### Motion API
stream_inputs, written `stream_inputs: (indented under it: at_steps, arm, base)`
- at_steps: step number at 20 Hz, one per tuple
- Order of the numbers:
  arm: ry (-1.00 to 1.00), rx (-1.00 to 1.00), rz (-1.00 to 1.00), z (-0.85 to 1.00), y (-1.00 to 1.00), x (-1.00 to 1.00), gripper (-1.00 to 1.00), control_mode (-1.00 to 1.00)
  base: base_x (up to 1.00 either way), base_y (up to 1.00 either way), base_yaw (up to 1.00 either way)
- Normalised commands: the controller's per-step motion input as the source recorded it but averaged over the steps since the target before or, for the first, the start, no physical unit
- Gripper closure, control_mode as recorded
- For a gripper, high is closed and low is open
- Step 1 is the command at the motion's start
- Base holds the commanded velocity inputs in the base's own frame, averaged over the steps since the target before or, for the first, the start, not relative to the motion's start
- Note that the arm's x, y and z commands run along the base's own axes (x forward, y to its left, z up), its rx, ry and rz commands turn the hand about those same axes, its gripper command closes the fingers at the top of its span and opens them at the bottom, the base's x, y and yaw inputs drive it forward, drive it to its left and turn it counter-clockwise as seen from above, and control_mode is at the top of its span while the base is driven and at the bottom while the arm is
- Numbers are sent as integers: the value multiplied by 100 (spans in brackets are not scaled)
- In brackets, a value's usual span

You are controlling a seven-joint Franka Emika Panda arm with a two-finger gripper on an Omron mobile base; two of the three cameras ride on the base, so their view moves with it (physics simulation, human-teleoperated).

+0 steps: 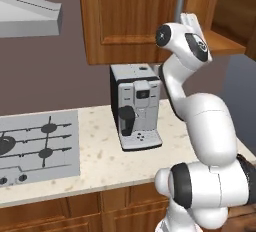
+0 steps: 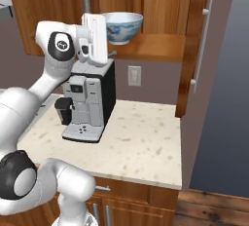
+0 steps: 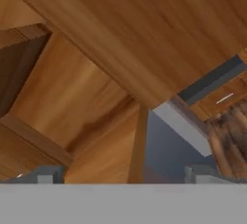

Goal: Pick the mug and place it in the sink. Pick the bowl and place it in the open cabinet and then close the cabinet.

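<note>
The white bowl (image 2: 124,26) with blue patterning stands upright on the wooden shelf (image 2: 158,47) of the open cabinet (image 2: 194,20). The cabinet's right door (image 2: 193,59) hangs swung out, with its silver bar handle (image 2: 202,45) facing the room. My gripper (image 3: 124,174) is open with nothing between its tips; it looks at bare cabinet wood. My white hand (image 2: 95,32) hovers just left of the bowl, overlapping its left rim in the right base view, and in the left base view the hand (image 1: 191,22) is raised at the cabinet's edge. The mug and the sink are out of view.
A grey coffee machine (image 1: 136,107) stands on the speckled counter (image 2: 141,142) directly below my hand. A stove top (image 1: 35,143) lies to the left under a range hood (image 1: 30,18). A wall outlet (image 2: 134,75) sits below the shelf. The counter ends at the right.
</note>
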Motion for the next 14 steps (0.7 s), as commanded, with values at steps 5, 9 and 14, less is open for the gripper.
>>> stream_inputs:
  at_steps: [5, 9, 14]
  arm:
    - [38, -21, -5, -53, 45, 100, -100, -100]
    - [35, -14, -1, -41, 30, 100, -100, -100]
    - [32, -10, 0, -36, 20, 100, -100, -100]
  base:
    - [0, 0, 0]
    - [0, 0, 0]
    - [0, 0, 0]
